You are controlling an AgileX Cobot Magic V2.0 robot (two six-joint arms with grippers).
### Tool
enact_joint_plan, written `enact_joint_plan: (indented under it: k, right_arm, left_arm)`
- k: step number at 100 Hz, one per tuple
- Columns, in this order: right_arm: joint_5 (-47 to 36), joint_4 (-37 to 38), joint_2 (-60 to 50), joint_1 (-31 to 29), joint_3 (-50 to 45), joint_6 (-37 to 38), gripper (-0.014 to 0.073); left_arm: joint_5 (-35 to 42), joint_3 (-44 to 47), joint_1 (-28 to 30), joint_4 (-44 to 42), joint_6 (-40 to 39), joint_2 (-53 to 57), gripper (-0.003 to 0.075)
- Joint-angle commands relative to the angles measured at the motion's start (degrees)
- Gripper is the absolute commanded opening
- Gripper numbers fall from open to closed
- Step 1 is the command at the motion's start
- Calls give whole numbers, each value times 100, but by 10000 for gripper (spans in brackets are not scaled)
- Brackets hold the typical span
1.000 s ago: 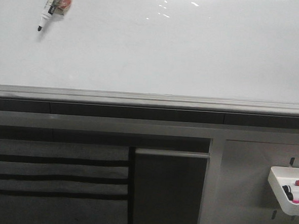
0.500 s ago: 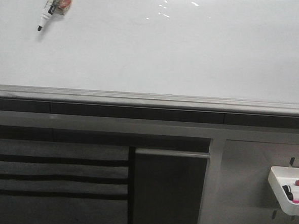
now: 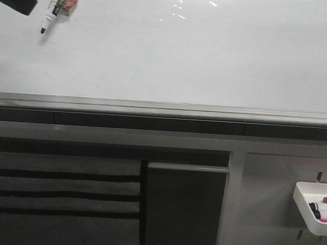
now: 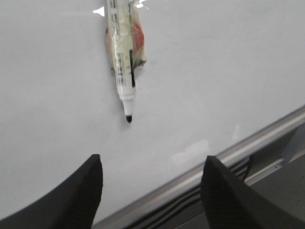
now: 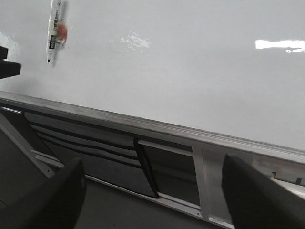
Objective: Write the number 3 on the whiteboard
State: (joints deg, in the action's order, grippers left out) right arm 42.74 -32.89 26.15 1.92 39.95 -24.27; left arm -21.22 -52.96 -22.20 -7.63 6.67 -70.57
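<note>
The glossy white whiteboard [image 3: 201, 52] stands upright, bare of writing, glare near its top edge.

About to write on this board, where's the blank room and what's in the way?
The whiteboard is bare from the marker stuck at its upper left across to the right edge and down to the grey rail. The open left gripper crowds the marker's corner. No digit is visible.

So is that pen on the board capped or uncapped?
Uncapped: the pen shows a bare black tip, pointing down against the board.
</note>
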Motion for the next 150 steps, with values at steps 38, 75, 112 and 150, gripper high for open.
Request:
enact_joint_plan:
  k: [38,75,112,150]
  right_arm:
    - [-349,-167,81,-30,198,-71,530]
    - [-349,-157,81,-30,198,-71,530]
    - [-352,-157,81,-30,198,-71,530]
    - [-176,-262,172,-30,344,-59,530]
  left_arm:
    - [754,-1329,279,20,-97,-1328,344]
    - [1013,-1338,279,60,-97,-1349,175]
    - [980,-1338,279,60,-97,-1349,63]
    - [55,-1350,279,172,-97,-1051,-18]
